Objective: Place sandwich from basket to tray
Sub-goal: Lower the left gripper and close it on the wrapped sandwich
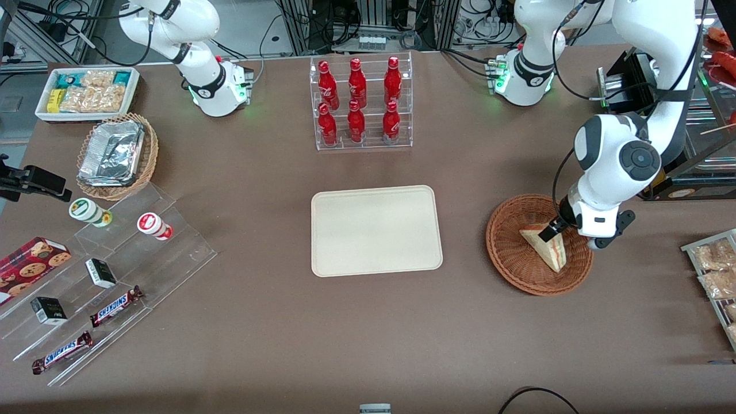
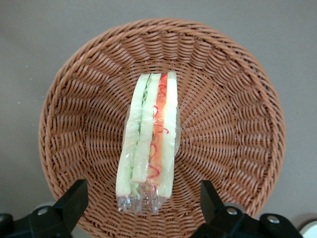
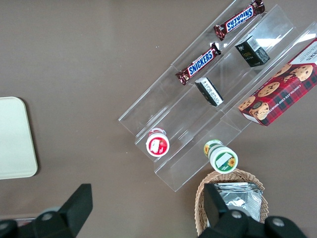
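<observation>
The sandwich (image 1: 547,248) is a clear-wrapped wedge of pale bread with red and green filling. It lies in the round reddish-brown wicker basket (image 1: 509,256) toward the working arm's end of the table. My left gripper (image 1: 553,231) hangs well above the basket, open, with its black fingers not yet down around the sandwich, not touching it. The basket (image 2: 233,124) surrounds it in the left wrist view. The cream-beige tray (image 1: 376,230) lies bare at the table's middle, beside the basket.
A clear rack of red bottles (image 1: 361,103) stands farther from the front camera than the tray. Acrylic steps with snack bars and jars (image 1: 109,276), a tan basket with foil (image 1: 115,155) and a white snack box (image 1: 86,92) lie toward the parked arm's end. Bagged snacks (image 1: 716,270) lie near the basket.
</observation>
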Controlling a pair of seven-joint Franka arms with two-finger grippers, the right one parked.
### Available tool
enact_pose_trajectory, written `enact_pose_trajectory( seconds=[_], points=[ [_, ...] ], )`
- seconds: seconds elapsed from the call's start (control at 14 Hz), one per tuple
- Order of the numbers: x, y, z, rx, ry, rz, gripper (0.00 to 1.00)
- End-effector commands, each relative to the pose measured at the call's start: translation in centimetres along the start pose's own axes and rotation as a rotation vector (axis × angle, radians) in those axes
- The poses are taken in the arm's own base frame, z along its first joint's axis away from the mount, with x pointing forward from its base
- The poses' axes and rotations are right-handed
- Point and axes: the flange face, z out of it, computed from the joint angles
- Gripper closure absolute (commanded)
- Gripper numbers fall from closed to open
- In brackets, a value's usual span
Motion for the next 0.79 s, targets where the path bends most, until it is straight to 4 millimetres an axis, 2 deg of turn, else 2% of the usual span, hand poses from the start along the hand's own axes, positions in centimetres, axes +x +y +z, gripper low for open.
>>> enact_pose_trajectory(
  seconds=[0.0,0.21,0.43,0.5,0.64,0.71],
  points=[
    [0.3,0.1,1.5,-0.011,0.013,-0.016,0.00],
    [0.5,0.2,3.1,-0.016,0.015,-0.021,0.00],
    [0.6,0.1,3.5,-0.012,0.010,-0.027,0.00],
    [0.5,0.0,3.9,-0.008,0.006,-0.033,0.17],
    [0.3,0.0,4.0,-0.001,0.000,-0.028,0.80],
    [0.4,-0.1,3.8,-0.001,0.000,-0.021,0.97]
  ],
)
